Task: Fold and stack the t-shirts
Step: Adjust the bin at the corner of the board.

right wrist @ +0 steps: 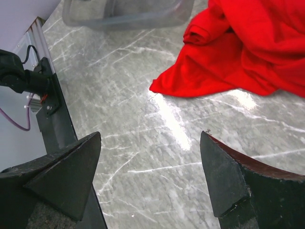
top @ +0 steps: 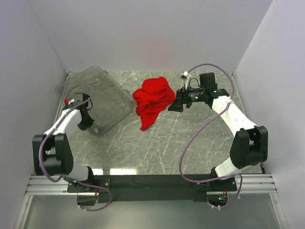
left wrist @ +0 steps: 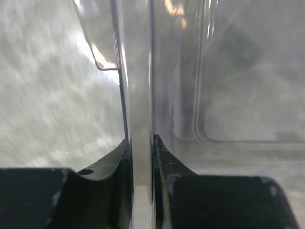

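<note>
A bright red t-shirt [top: 153,98] lies crumpled in a heap at the back middle of the marble table; in the right wrist view the t-shirt [right wrist: 248,52] fills the upper right. My right gripper [top: 172,106] hovers just right of it, well above the table, and the right gripper [right wrist: 150,143] is open with only bare table between its fingers. My left gripper [top: 90,125] is at the near edge of a tilted clear plastic bin [top: 102,93]. Up close, the left gripper [left wrist: 141,143] is shut on the bin's thin wall [left wrist: 142,95].
The bin is near the left wall, its near edge held up off the table. The same bin [right wrist: 128,14] shows at the top of the right wrist view. White walls close in the table on three sides. A black rail [top: 152,181] runs along the front.
</note>
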Controlling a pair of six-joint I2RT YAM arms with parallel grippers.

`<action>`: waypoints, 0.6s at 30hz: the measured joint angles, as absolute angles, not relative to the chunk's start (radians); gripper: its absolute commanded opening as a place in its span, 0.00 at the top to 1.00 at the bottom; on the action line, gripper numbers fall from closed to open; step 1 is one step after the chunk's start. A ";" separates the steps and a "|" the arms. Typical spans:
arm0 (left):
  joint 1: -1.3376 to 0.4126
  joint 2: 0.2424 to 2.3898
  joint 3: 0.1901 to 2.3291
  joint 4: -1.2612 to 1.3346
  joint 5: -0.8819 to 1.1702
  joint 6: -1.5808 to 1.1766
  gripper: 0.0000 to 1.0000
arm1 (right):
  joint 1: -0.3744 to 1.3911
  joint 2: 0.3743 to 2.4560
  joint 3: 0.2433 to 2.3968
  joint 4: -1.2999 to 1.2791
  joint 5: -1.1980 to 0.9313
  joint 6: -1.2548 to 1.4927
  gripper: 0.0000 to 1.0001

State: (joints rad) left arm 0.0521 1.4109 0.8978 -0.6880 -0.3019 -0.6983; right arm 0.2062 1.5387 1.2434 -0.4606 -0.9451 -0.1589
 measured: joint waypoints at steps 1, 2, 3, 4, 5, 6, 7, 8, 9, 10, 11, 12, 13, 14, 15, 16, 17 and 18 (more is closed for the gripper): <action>0.056 1.443 0.925 -0.677 -0.317 -0.661 1.00 | 0.197 1.537 1.240 -0.463 -0.950 -0.162 0.10; 0.058 1.469 0.946 -0.665 -0.332 -0.625 1.00 | 0.189 1.535 1.236 -0.465 -0.955 -0.166 0.10; 0.060 1.498 0.969 -0.653 -0.345 -0.582 1.00 | 0.179 1.532 1.235 -0.470 -0.962 -0.171 0.10; 0.064 1.522 0.990 -0.641 -0.353 -0.546 1.00 | 0.168 1.529 1.235 -0.472 -0.967 -0.177 0.10; 0.068 1.546 1.014 -0.627 -0.355 -0.501 1.00 | 0.157 1.525 1.234 -0.474 -0.973 -0.182 0.10; 0.071 1.570 1.036 -0.616 -0.355 -0.458 1.00 | 0.149 1.519 1.233 -0.477 -0.978 -0.186 0.10; 0.075 1.588 1.054 -0.603 -0.353 -0.420 1.00 | 0.139 1.513 1.230 -0.477 -0.981 -0.193 0.10; 0.078 1.605 1.071 -0.590 -0.352 -0.379 1.00 | 0.133 1.508 1.226 -0.478 -0.985 -0.198 0.10; 0.081 1.620 1.084 -0.578 -0.350 -0.348 0.99 | 0.127 1.502 1.221 -0.482 -0.988 -0.202 0.10; 0.083 1.635 1.098 -0.567 -0.350 -0.311 0.99 | 0.122 1.499 1.216 -0.485 -0.991 -0.205 0.10; 0.085 1.648 1.109 -0.555 -0.351 -0.278 0.99 | 0.118 1.498 1.213 -0.487 -0.993 -0.208 0.10; 0.087 1.661 1.117 -0.542 -0.354 -0.248 0.98 | 0.114 1.497 1.207 -0.488 -0.996 -0.210 0.10; 0.090 1.669 1.120 -0.529 -0.359 -0.223 0.91 | 0.113 1.497 1.201 -0.490 -0.998 -0.212 0.10; 0.093 1.678 1.121 -0.514 -0.371 -0.200 0.84 | 0.113 1.497 1.197 -0.493 -1.000 -0.213 0.10; 0.096 1.683 1.121 -0.504 -0.386 -0.185 0.79 | 0.112 1.497 1.192 -0.495 -1.003 -0.216 0.10; 0.100 1.694 1.122 -0.495 -0.413 -0.169 0.75 | 0.110 1.497 1.188 -0.500 -1.008 -0.220 0.10; 0.107 1.702 1.129 -0.494 -0.433 -0.158 0.69 | 0.110 1.497 1.188 -0.504 -1.013 -0.223 0.10; 0.117 1.711 1.134 -0.490 -0.458 -0.155 0.63 | 0.110 1.497 1.188 -0.506 -1.016 -0.227 0.10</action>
State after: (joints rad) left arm 0.1169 1.7115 1.1343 -0.4900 -0.4580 -0.1555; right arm 0.1104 1.4967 1.1877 -0.5056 -1.0157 -0.2272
